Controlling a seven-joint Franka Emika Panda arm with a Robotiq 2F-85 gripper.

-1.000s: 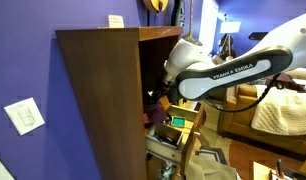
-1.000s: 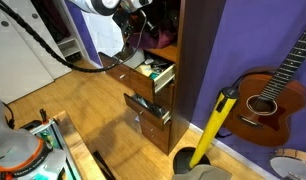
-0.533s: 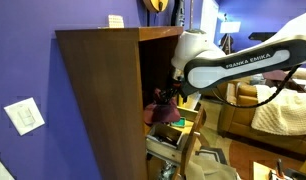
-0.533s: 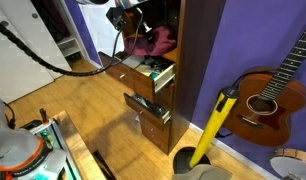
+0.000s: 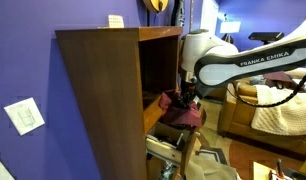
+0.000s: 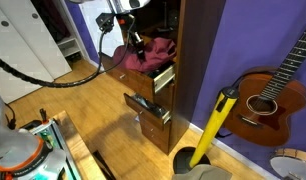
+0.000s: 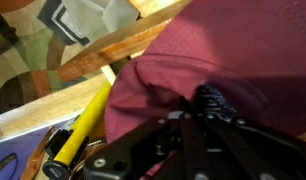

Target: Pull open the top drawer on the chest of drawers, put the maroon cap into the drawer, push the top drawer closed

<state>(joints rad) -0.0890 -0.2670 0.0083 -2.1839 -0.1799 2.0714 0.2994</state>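
Now | hand (image 6: 134, 42) clamped on maroon cap (image 6: 156, 52) | cap hangs beneath, over top drawer (image 6: 158, 76)

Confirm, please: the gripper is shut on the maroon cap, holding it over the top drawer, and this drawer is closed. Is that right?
Not quite: the top drawer is pulled open, not closed, as an exterior view shows. The rest is right: the gripper is shut on the maroon cap over it.

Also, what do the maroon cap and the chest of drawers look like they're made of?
Maroon cap: soft matte fabric; it folds and sags. Chest of drawers: dark-brown wood or wood-look board, flat side panel with low sheen; solid or veneer, cannot tell.
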